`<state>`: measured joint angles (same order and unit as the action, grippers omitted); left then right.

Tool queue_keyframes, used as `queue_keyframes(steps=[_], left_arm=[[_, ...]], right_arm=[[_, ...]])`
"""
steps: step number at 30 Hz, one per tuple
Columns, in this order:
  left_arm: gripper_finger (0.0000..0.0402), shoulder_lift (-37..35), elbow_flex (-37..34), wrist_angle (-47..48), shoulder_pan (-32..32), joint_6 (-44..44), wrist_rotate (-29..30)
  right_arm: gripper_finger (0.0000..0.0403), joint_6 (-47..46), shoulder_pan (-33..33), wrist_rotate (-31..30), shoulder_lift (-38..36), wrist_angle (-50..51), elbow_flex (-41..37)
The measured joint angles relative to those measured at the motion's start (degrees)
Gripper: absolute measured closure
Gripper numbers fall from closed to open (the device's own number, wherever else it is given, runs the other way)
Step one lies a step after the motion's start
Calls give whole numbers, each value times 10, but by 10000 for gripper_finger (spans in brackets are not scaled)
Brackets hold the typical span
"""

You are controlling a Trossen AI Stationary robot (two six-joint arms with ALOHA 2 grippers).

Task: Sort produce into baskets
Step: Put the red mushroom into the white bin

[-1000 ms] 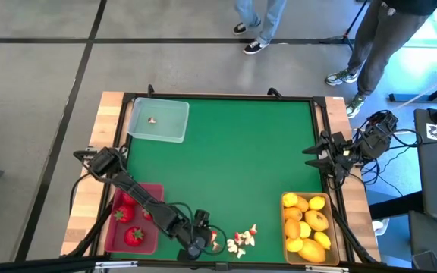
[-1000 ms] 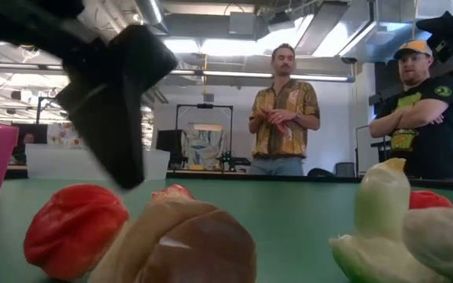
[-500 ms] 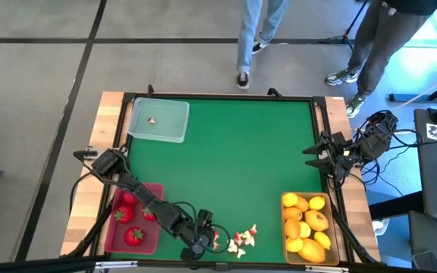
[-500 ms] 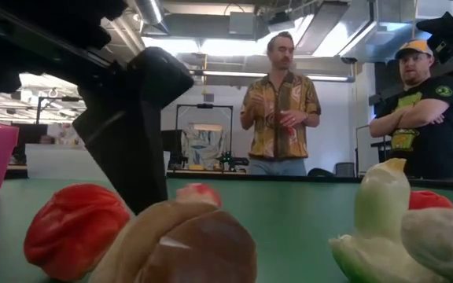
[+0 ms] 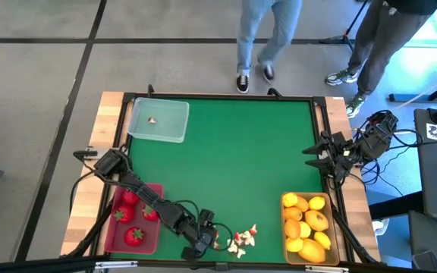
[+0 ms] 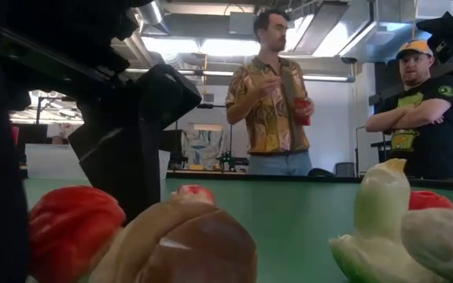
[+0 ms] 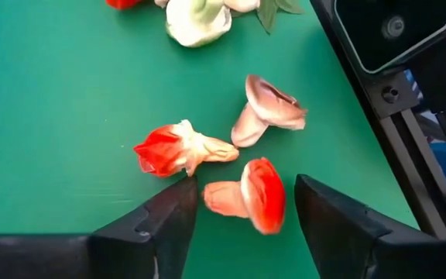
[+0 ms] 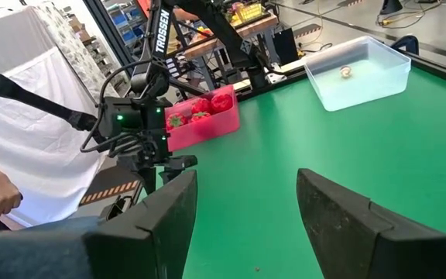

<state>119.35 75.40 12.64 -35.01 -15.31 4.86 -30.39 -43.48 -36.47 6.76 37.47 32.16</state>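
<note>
I am picking small bits: my left pincer (image 7: 242, 205) stands half open, empty, straddling a red-capped mushroom (image 7: 248, 197). Next, close squarely, then lift.

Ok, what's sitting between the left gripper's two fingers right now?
In the left wrist view, one red-capped mushroom piece lies on the green mat between the left gripper fingers, apparently untouched. A second red-tipped piece lies just beyond them.

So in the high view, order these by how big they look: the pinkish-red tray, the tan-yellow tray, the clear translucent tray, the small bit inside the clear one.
1-3. Pinkish-red tray, clear translucent tray and tan-yellow tray: too alike to rank, and the left arm covers part of the red one.
4. Small bit inside the clear tray, far smallest.
</note>
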Motion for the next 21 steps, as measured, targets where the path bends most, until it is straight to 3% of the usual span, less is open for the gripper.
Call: queue_keyframes(steps=[21], left_arm=[[257, -33, 0, 36, 18, 4, 1]], right_arm=[[182, -9, 0, 0, 0, 1, 0]])
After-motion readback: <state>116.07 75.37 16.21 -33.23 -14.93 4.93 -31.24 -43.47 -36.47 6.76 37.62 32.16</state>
